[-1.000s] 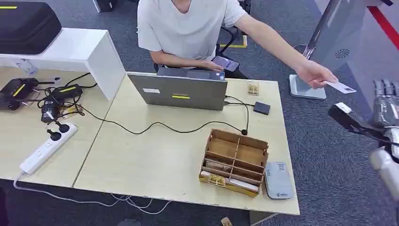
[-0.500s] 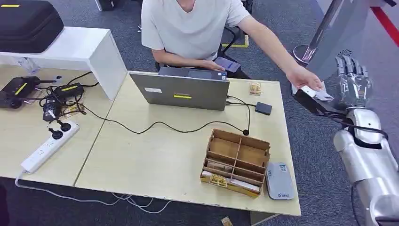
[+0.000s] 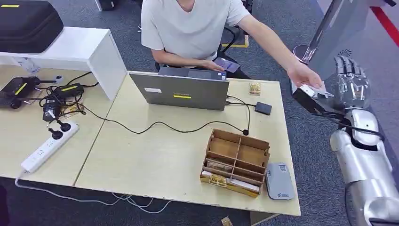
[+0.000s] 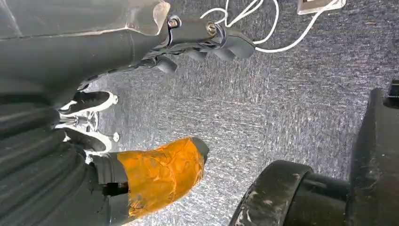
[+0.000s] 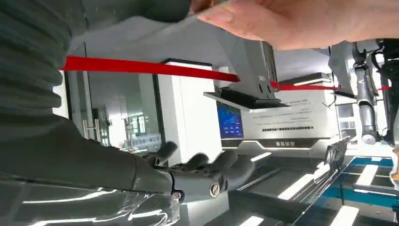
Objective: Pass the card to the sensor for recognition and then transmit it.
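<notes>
One card (image 3: pixel 320 91) is being offered in a person's hand (image 3: pixel 305 75), off the bench's far right corner, touching or just beside my right hand (image 3: pixel 350 84), whose fingers are spread, holding nothing. I'm keeping my left hand (image 4: pixel 197 40) hanging low, empty, fingers extended.

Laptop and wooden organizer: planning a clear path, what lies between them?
In the head view, a black cable crosses the bare tabletop between laptop and wooden organizer.
</notes>
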Controlling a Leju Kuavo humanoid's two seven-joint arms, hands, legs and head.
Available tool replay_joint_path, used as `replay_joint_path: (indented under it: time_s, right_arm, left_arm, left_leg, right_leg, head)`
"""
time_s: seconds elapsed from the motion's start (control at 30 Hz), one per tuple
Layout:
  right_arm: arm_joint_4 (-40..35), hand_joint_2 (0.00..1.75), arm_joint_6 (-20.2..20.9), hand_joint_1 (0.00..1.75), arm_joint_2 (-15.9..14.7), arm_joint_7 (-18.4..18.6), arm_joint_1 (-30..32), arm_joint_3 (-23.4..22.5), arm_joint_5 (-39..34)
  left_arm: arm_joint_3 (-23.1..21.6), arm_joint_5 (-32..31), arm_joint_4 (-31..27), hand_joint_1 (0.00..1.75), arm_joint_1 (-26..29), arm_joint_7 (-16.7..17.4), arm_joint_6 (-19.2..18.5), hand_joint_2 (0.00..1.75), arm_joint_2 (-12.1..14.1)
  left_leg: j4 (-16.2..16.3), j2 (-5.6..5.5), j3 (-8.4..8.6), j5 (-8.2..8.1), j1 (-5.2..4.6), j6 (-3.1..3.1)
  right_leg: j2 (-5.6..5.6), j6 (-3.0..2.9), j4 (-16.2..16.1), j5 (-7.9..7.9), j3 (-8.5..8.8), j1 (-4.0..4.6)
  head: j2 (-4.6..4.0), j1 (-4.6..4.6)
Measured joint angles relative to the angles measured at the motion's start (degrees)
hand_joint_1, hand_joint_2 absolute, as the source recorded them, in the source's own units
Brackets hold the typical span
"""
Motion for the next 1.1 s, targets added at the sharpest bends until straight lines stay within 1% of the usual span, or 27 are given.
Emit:
replay_joint_path:
  time_s: [0.3, 0.6, 0.77, 0.83, 1.0, 1.1]
  right_arm:
    - [-2.9, 1.75, 1.1, 1.75, 1.2, -0.2, 1.8, -1.2, 0.1]
    - [-4.0, 1.75, 1.2, 1.75, 1.6, -0.3, 2.0, -1.5, 0.5]
    - [-5.4, 1.75, 1.0, 1.75, 1.7, 0.1, 3.1, -1.5, 1.7]
    - [-7.4, 1.75, 0.3, 1.75, 1.7, -0.5, 4.9, -1.5, 1.8]
    - [-16.5, 1.75, -1.4, 1.75, 1.6, -1.4, 12.7, -2.0, 0.9]
    - [-24.0, 1.75, -3.1, 1.75, 1.0, -2.2, 18.8, -3.3, 0.5]
  left_arm:
    - [0.9, 0.1, 0.0, 0.00, 0.0, 0.7, -1.1, 1.75, 0.0]
    - [1.1, -0.6, 0.0, 0.00, 0.0, 1.0, -1.7, 1.75, -0.1]
    - [1.1, -1.4, 0.0, 0.00, 0.0, 1.6, 0.3, 1.75, -0.3]
    - [1.1, -1.0, 0.0, 0.00, 0.0, 1.8, 0.7, 1.75, -0.4]
    - [1.3, -0.3, 0.0, 0.00, 0.2, 2.6, 1.3, 1.75, -0.7]
    - [1.8, 0.5, 0.0, 0.00, 0.3, 3.4, 1.6, 1.75, -1.0]
  left_leg:
    - [0.0, 0.00, -0.01, 0.00, 0.00, 0.00]
    - [0.0, 0.01, 0.00, 0.00, -0.01, 0.00]
    - [0.0, -0.01, 0.01, 0.00, 0.00, 0.00]
    - [0.0, -0.01, 0.02, 0.00, 0.00, 0.00]
    - [0.0, -0.01, 0.01, -0.05, 0.00, -0.03]
    - [0.0, -0.09, -0.02, -0.09, 0.00, 0.00]
  right_leg:
    - [0.00, 0.00, 0.0, 0.00, -0.01, 0.00]
    - [0.01, 0.00, 0.0, 0.00, -0.01, 0.00]
    - [-0.01, 0.00, 0.0, 0.00, -0.01, 0.00]
    - [-0.01, 0.00, 0.0, -0.01, -0.01, 0.00]
    - [0.00, 0.01, 0.0, -0.05, -0.04, 0.01]
    - [-0.07, -0.01, 0.0, -0.10, -0.05, 0.01]
  head:
    - [0.00, 0.00]
    - [0.00, -0.02]
    - [0.00, 0.02]
    - [0.00, 0.00]
    - [0.00, 0.00]
    - [0.00, 0.02]
